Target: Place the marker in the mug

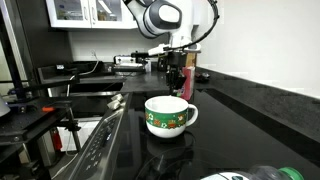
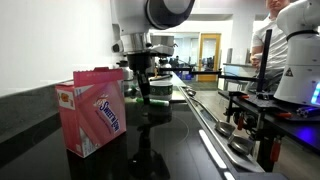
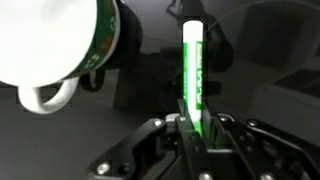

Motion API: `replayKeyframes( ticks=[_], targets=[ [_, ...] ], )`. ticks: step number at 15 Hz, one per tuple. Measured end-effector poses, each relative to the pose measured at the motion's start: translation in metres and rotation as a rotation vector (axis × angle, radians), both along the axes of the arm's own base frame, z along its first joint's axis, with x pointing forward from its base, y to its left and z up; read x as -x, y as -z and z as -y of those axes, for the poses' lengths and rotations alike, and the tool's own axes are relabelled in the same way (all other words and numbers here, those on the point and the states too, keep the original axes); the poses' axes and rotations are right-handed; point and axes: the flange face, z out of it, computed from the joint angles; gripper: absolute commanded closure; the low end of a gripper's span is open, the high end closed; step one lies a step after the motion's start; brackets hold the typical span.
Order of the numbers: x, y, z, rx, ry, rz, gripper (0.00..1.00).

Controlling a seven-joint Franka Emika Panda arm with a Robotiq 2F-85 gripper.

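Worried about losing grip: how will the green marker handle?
The slim green cylindrical marker looks rigid and light, unlikely to bend. Its smooth round barrel, pinched only near one end, might pivot or slip. Loose on the glossy black counter, it would likely roll.

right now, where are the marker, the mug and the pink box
marker (image 3: 194,70), wrist view, middle of its green barrel
mug (image 1: 165,119), an exterior view, its patterned side wall
box (image 2: 100,115), an exterior view, its labelled pink face
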Motion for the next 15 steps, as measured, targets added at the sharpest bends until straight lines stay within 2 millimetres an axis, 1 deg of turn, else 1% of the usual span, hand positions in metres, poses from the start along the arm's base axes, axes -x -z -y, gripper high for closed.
replayKeyframes(
  ticks=[3,6,9,12,15],
  targets=[
    [0.0,-0.04,-0.004,-0.022,0.015,0.141,0.95],
    [0.009,-0.07,0.004,-0.013,0.073,0.305,0.95],
    [0.022,-0.088,0.023,0.025,0.161,0.442,0.95],
    [0.038,-0.099,0.043,0.083,0.273,0.553,0.95],
    [0.048,-0.114,0.056,0.158,0.379,0.661,0.95]
  ],
)
